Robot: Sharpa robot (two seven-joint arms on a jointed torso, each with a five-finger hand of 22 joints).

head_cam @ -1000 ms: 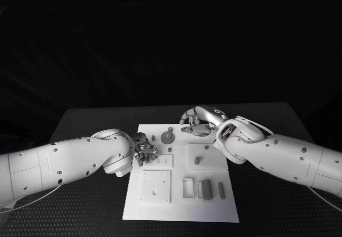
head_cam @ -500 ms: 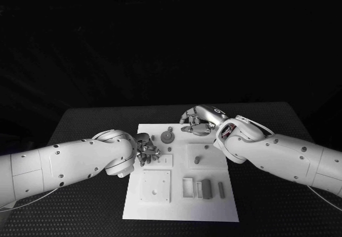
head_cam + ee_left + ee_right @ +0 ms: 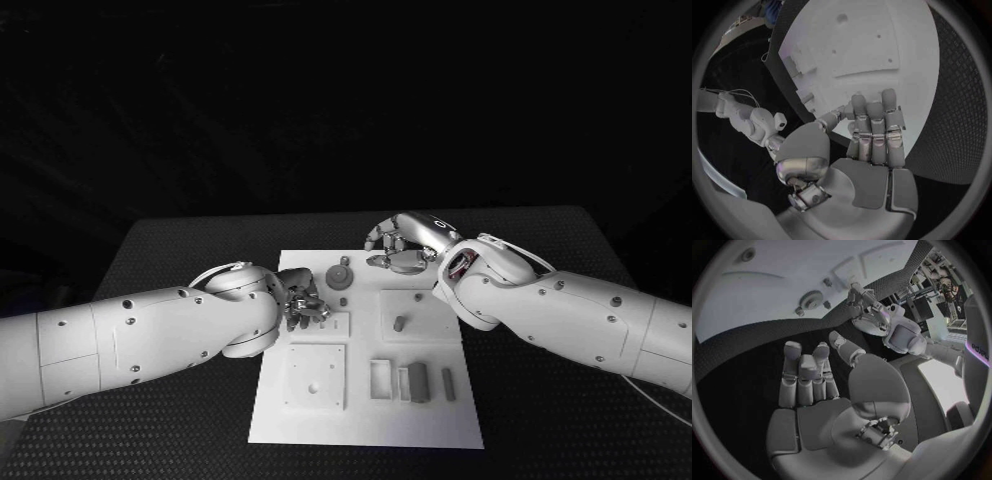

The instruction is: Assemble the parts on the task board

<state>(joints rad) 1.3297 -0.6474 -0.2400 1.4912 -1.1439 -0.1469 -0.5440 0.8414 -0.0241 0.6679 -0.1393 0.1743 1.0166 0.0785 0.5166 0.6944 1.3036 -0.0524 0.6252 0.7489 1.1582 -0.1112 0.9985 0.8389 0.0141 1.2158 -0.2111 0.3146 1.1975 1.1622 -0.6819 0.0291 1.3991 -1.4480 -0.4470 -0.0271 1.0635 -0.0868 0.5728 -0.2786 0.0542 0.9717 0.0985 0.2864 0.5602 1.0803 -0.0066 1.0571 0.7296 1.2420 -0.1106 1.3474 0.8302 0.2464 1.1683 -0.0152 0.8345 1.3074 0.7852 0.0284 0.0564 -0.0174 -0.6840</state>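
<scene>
— White board [image 3: 368,410] sits mid-worktop [image 3: 173,250], and both arms are over its far half. How much is done, would you say?

— Early days, I'd judge. A gear [image 3: 339,277] stands at the far end, a peg [image 3: 398,323] is upright in the right-hand square block, and near that, a grey bar [image 3: 417,382] lies beside an open slot with a thinner piece [image 3: 449,384] to its right. Those near pieces look loose, not seated.

— And the left robot hand [image 3: 300,305]?

— Down at the board's left edge, just left of the gear, fingers curled low over the surface. The wrist view has those fingers [image 3: 873,125] bent over the board, the thumb tip brought up to the index finger, nothing between them that I can make out. Whether it's pinching a small part, I cannot tell.

— Right robot hand [image 3: 401,245]?

— Hovering over the board's far edge, just right of the gear, fingers bent in. From its own wrist the fingers [image 3: 804,372] are loosely curled, palm bare, holding nothing I can see. So part open, empty.

— What's left, then?

— Most of it, by my reckoning: bar and thin piece into their slots, plus whatever goes in the plain left block [image 3: 316,377].
</scene>
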